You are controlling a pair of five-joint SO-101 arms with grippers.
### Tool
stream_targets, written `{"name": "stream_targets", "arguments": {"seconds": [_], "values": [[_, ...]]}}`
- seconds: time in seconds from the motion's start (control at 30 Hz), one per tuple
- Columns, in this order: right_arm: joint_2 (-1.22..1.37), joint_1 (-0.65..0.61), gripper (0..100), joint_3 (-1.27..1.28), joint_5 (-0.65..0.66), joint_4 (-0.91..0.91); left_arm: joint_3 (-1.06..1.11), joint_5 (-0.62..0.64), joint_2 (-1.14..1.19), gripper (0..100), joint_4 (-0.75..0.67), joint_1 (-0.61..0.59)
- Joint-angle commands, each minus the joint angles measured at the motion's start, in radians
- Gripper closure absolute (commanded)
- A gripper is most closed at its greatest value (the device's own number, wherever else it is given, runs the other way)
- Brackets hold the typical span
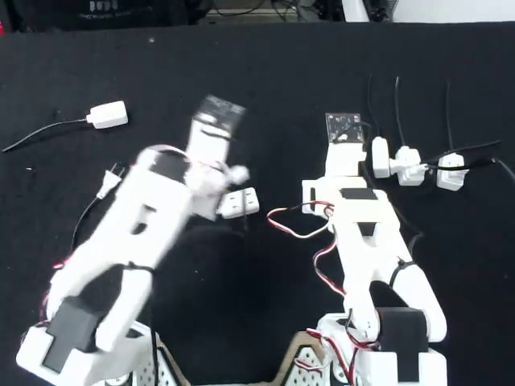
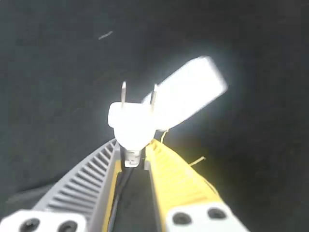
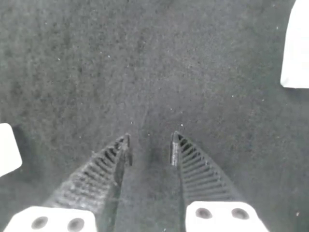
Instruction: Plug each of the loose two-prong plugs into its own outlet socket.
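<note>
My left gripper (image 2: 133, 151) is shut on a white two-prong plug (image 2: 129, 124), whose prongs point away from the wrist toward a white outlet socket (image 2: 187, 94) just beyond. In the high view that plug (image 1: 236, 173) hangs just above the socket block (image 1: 240, 203) at the table's middle, with the left gripper (image 1: 225, 178) on it. My right gripper (image 3: 149, 145) is open over bare black cloth, with nothing between its fingers. It sits in the high view (image 1: 344, 129) just left of a row of white adapters (image 1: 410, 167).
A second white socket block (image 1: 109, 115) with a cord lies at the far left. Near it, beside the left arm, lies a loose plug (image 1: 108, 182) on a black cord. White blocks show at two edges of the right wrist view (image 3: 297, 48) (image 3: 7, 147). Red and white wires (image 1: 298, 221) loop between the arms.
</note>
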Motion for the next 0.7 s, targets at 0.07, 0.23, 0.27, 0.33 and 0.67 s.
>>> {"name": "stream_targets", "arguments": {"seconds": [0.07,0.23,0.27,0.33,0.67], "values": [[-0.051,0.02,86.8,-0.056,-0.009,0.003,0.119,0.144,-0.02,87,-0.29,0.197],[-0.051,0.018,86.8,-0.054,-0.009,0.003,0.14,0.232,-0.032,79,-0.298,0.179],[-0.051,0.017,86.8,-0.053,-0.009,0.005,0.14,0.232,-0.032,80,-0.298,0.165],[-0.051,-0.003,86.8,-0.051,-0.009,0.009,0.147,0.232,-0.032,80,-0.298,0.117],[-0.051,-0.133,86.8,-0.059,-0.167,0.121,0.156,0.238,-0.018,80,-0.186,-0.145]]}}
